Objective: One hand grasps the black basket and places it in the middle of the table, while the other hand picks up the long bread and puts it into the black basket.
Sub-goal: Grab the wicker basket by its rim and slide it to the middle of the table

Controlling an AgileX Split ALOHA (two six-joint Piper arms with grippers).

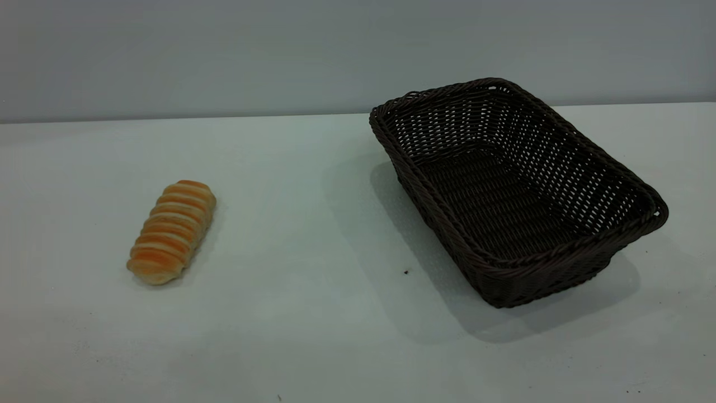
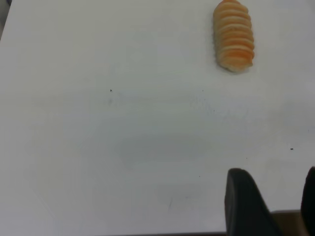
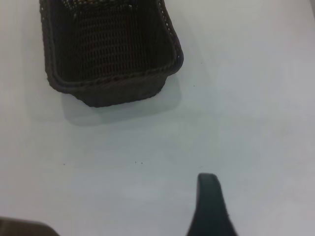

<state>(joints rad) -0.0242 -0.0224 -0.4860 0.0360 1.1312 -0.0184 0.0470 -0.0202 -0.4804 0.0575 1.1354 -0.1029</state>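
The long bread (image 1: pixel 172 231) lies ridged side up on the left of the white table (image 1: pixel 313 313). The black basket (image 1: pixel 548 274) stands empty on the right side of the table, turned at an angle. Neither arm shows in the exterior view. In the left wrist view my left gripper (image 2: pixel 275 184) is open and empty above bare table, well short of the bread (image 2: pixel 233 35). In the right wrist view my right gripper (image 3: pixel 263 196) shows one finger (image 3: pixel 209 206) with bare table beside it; it is open, empty and apart from the basket (image 3: pixel 123 91).
A plain grey wall (image 1: pixel 358 50) stands behind the table's far edge. A few tiny dark specks (image 1: pixel 406 272) mark the tabletop between bread and basket.
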